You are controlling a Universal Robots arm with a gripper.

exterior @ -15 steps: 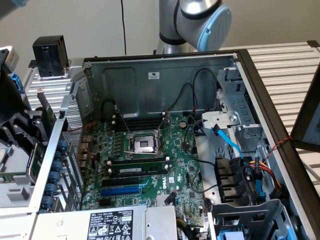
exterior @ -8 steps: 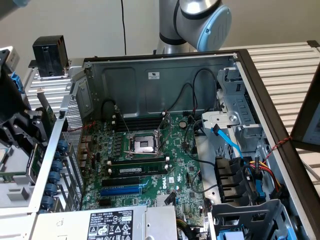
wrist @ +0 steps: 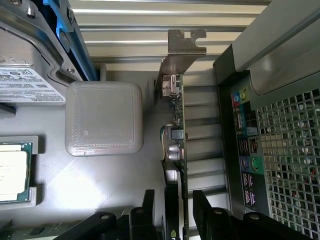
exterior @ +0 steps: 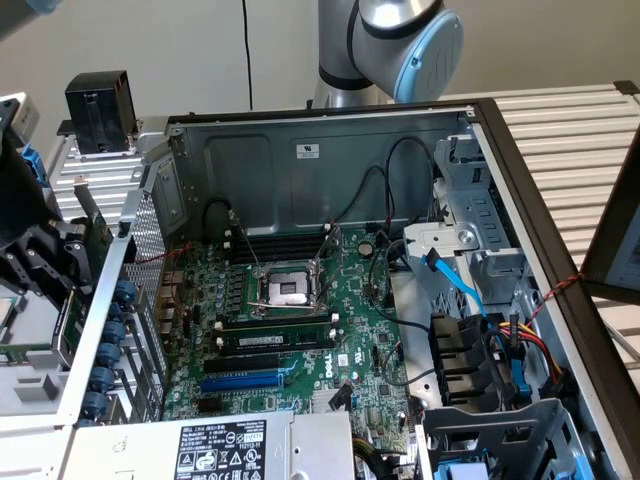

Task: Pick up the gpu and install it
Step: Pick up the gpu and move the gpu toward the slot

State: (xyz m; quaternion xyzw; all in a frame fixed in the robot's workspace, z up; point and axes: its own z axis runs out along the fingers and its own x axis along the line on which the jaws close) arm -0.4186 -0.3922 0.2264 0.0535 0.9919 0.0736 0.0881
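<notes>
The gripper (wrist: 175, 216) straddles the gpu (wrist: 178, 125), its jaws apart with a slim gap on either side. The card stands on edge between a grey square block (wrist: 104, 118) and the computer case's rear port panel (wrist: 245, 150), which sits close beside it.

An open computer case (exterior: 300, 130) is lying on its side on a slatted table (exterior: 570, 130), with its green motherboard (exterior: 350, 330) facing up. A memory stick (exterior: 275, 340) is sitting in a slot near the processor socket (exterior: 290, 290), and a blue cable (exterior: 455, 285) is curving past the drive bays at the exterior view's right. Outside the case wall, at the exterior view's left, the gpu (exterior: 92, 213) is standing on edge, and the dark gripper (exterior: 45, 255) is hanging just beside it. The arm's base (exterior: 390, 45) is rising behind the case.
</notes>
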